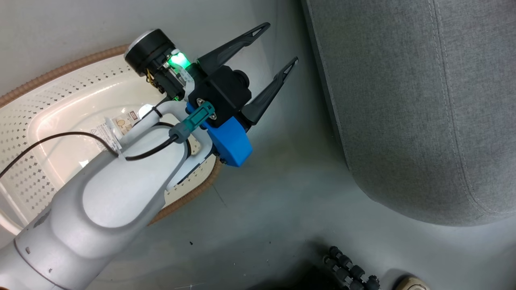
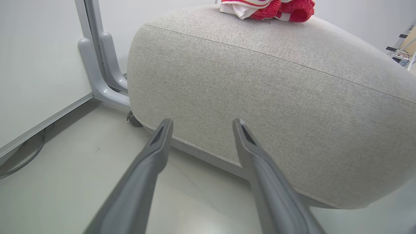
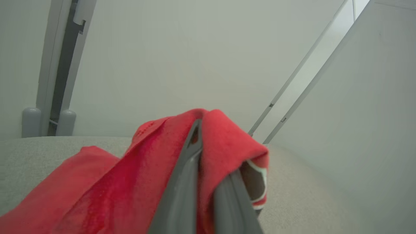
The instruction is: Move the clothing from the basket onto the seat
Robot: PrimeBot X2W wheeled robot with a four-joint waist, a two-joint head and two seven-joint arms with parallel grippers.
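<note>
The cream perforated basket (image 1: 60, 72) with a brown woven rim lies on the floor at the left of the head view, its bare bottom and paper label (image 1: 121, 125) showing. My left gripper (image 1: 282, 42) hangs open over the floor between basket and grey seat (image 1: 423, 100), nothing between its fingers. In the left wrist view the left gripper (image 2: 203, 123) points at the seat's side (image 2: 260, 84), with red and white clothing (image 2: 269, 8) bunched on top. My right gripper (image 3: 201, 143) is shut on red clothing (image 3: 130, 169), which drapes down onto the seat (image 3: 308, 182).
A white panel on a grey foot (image 2: 97, 74) stands left of the seat, a cable (image 2: 19, 162) on the floor beside it. A black jointed tripod leg (image 1: 350, 270) lies on the floor at the head view's bottom edge. White wall panels rise behind the seat.
</note>
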